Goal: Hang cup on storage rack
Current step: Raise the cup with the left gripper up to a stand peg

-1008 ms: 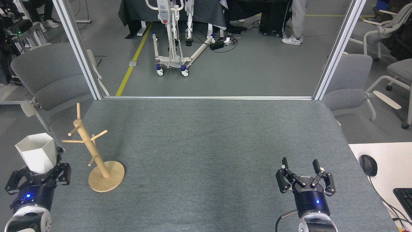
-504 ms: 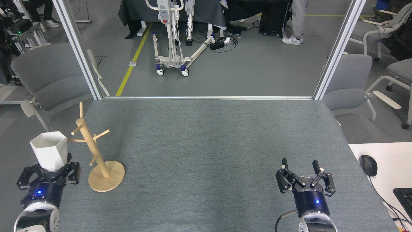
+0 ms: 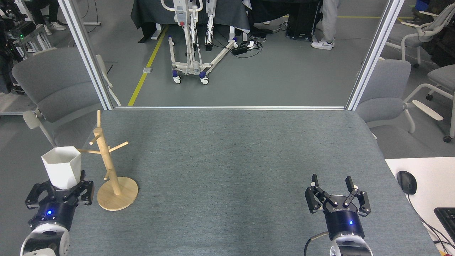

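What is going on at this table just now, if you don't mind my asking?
The robot's left gripper holds a white faceted cup upright, just left of a wooden storage rack standing on the grey table. One peg reaches to the cup's rim; whether it is threaded cannot be told. The right gripper is open and empty, apart at the near right.

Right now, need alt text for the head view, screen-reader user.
The left gripper holds a white hexagonal cup upright beside a wooden storage rack at the left of a grey table. The right gripper rests open and empty at lower right. Chairs and lab floor lie beyond.
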You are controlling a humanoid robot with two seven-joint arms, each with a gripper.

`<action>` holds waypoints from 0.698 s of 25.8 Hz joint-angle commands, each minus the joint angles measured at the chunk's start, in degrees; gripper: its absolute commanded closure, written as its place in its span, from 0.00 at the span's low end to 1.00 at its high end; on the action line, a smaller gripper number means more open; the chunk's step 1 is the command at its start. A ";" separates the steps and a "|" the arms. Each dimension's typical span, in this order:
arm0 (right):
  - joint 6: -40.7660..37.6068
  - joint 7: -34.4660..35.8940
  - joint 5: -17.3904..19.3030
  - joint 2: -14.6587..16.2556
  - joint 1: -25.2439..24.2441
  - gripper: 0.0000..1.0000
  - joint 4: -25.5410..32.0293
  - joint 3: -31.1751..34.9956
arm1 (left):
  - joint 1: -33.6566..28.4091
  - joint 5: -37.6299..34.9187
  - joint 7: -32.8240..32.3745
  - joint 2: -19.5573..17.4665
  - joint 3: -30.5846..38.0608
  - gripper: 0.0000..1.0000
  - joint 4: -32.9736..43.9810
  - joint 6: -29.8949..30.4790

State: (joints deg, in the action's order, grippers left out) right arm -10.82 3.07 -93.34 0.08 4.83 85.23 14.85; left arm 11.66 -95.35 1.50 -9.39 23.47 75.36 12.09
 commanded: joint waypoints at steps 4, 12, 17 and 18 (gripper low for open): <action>0.01 0.01 0.00 -0.08 -0.08 0.00 0.02 0.00 | -0.15 0.34 0.43 -0.02 0.09 1.00 -0.66 -0.05; 0.01 0.01 0.00 -0.17 -0.08 0.00 -0.06 0.00 | 0.38 2.10 0.43 -0.46 0.70 1.00 -0.57 0.04; 0.01 0.01 0.00 -0.08 -0.08 0.00 -0.06 0.00 | 0.20 2.45 0.52 -1.07 1.31 1.00 -0.22 0.48; 0.01 0.01 0.00 -0.08 -0.08 0.00 -0.15 0.00 | 0.03 2.45 0.52 -1.07 1.32 1.00 -0.04 0.48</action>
State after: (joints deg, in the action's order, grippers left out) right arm -10.82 3.08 -93.34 -0.08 4.76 85.15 14.85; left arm 11.89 -93.05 1.97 -10.29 24.60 74.98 12.48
